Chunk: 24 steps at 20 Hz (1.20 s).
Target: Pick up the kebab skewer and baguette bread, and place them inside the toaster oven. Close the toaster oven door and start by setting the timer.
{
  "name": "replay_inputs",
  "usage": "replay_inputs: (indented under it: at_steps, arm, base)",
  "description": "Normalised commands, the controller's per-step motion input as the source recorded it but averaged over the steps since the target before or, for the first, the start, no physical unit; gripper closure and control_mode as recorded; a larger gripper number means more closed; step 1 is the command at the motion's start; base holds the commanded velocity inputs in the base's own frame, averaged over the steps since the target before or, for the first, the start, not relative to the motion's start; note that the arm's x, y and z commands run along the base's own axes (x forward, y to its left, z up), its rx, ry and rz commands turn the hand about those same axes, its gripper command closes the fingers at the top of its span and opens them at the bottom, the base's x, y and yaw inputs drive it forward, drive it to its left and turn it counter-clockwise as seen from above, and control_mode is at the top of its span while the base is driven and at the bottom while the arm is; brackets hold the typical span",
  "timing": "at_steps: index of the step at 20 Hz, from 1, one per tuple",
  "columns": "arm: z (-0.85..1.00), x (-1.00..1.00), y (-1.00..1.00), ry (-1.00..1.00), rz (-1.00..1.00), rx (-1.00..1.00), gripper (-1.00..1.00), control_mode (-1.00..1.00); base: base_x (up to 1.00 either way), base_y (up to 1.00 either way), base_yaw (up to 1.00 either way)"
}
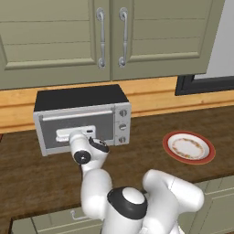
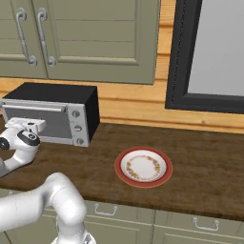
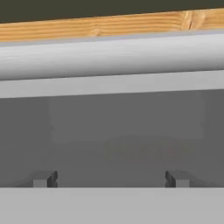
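The toaster oven (image 1: 82, 119), at the left middle of the frame on the desk (image 1: 183, 119), is seen with its door (image 1: 75, 128) shut; jaws are spread wide before it, grasping nothing; the timer is judged still to be set

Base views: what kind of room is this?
A kitchen, rendered. A toaster oven and a red-rimmed plate sit on a dark wood counter, with olive-green wall cabinets above.

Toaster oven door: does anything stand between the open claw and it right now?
Nothing visible does. The open claw faces the toaster oven door close up, its handle bar just above the fingertips, with only dark glass ahead.
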Motion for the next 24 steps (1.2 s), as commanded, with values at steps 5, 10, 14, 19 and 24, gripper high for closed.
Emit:
replay_inputs:
  at_steps: [5, 10, 14, 19, 24]
  arm:
    - [0.0, 0.16, 0.0, 0.0, 0.0, 0.0, -1.0, -1.0]
    - [0.0, 0.14, 0.0, 0.0, 0.0, 0.0, -1.0, -1.0]
    - [0.14, -0.19, -0.18, 0.0, 0.0, 0.0, -1.0, -1.0]
    - [0.15, -0.56, -0.53, 0.0, 0.0, 0.0, -1.0, -1.0]
    - [0.21, -0.39, -0.56, 0.03, 0.0, 0.0, -1.0, -1.0]
  base:
    - [0.0, 0.0, 0.0]
    - [0.0, 0.0, 0.0]
    - [0.0, 0.0, 0.0]
    - [0.0, 0.0, 0.0]
    - [0.0, 0.0, 0.0]
